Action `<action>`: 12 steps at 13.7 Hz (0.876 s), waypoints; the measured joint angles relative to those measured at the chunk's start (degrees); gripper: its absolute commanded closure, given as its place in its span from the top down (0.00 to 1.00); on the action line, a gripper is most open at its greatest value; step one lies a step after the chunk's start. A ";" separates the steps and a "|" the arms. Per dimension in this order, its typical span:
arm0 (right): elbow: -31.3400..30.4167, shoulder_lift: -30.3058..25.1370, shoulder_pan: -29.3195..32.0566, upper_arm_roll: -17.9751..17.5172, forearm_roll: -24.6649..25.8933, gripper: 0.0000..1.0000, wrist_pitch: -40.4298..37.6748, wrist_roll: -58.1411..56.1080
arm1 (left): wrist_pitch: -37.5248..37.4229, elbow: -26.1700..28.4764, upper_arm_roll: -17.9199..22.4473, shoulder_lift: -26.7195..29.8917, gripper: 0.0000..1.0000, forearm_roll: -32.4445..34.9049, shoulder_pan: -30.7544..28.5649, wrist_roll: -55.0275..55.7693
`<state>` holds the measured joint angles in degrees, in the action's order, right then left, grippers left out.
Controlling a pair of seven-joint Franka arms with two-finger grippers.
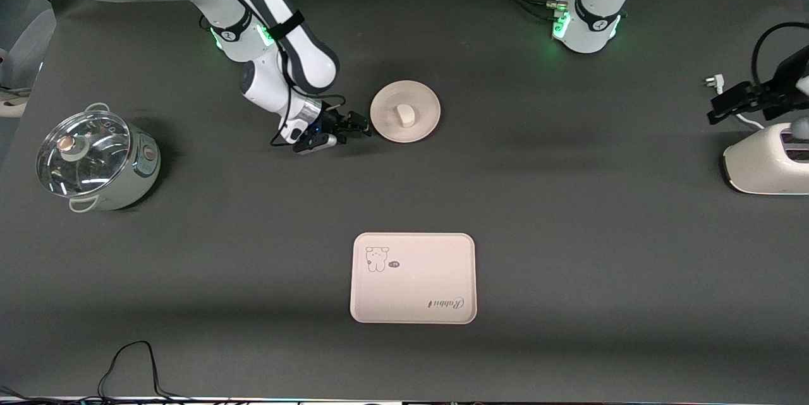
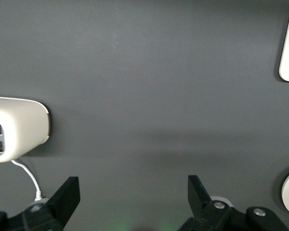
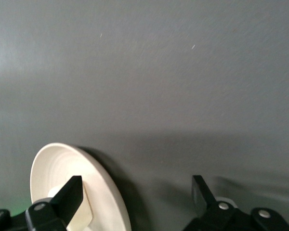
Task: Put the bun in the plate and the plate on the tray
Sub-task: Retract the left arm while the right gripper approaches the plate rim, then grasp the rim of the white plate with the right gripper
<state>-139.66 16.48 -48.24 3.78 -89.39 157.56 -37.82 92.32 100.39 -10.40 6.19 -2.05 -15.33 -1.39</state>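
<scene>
The round cream plate (image 1: 425,108) lies on the dark table between the two arm bases. The off-white bun (image 1: 404,115) lies in its middle. My right gripper (image 1: 361,127) is open and low at the plate's edge toward the right arm's end. In the right wrist view the right gripper (image 3: 137,192) straddles the plate's rim (image 3: 113,192), one finger over the plate by the bun (image 3: 85,211), the other outside. The cream-pink tray (image 1: 413,277) lies nearer the front camera, with nothing on it. My left gripper (image 1: 720,105) moves open and empty above the toaster; it also shows in the left wrist view (image 2: 134,192).
A white toaster (image 1: 768,162) with its cord stands at the left arm's end and also shows in the left wrist view (image 2: 14,127). A white pot with a glass lid (image 1: 95,162) stands at the right arm's end. A black cable (image 1: 129,367) lies at the table's near edge.
</scene>
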 measured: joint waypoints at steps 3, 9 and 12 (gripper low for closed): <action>0.01 0.16 -2.77 0.01 -4.62 0.95 2.12 -0.05 | 0.51 -0.99 -0.44 -0.30 1.00 0.13 0.22 0.00; -0.02 0.38 -9.00 0.00 -9.69 0.77 6.16 0.00 | 0.55 -3.10 -0.90 -2.47 1.00 2.09 0.53 0.07; -0.02 0.40 -11.20 0.00 -11.23 0.62 8.25 0.01 | 0.52 -3.50 -0.94 -3.72 1.00 2.09 0.57 2.84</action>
<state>-139.68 16.88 -59.44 3.78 -100.62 165.81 -37.80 92.84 96.89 -11.34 2.47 0.04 -14.75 1.46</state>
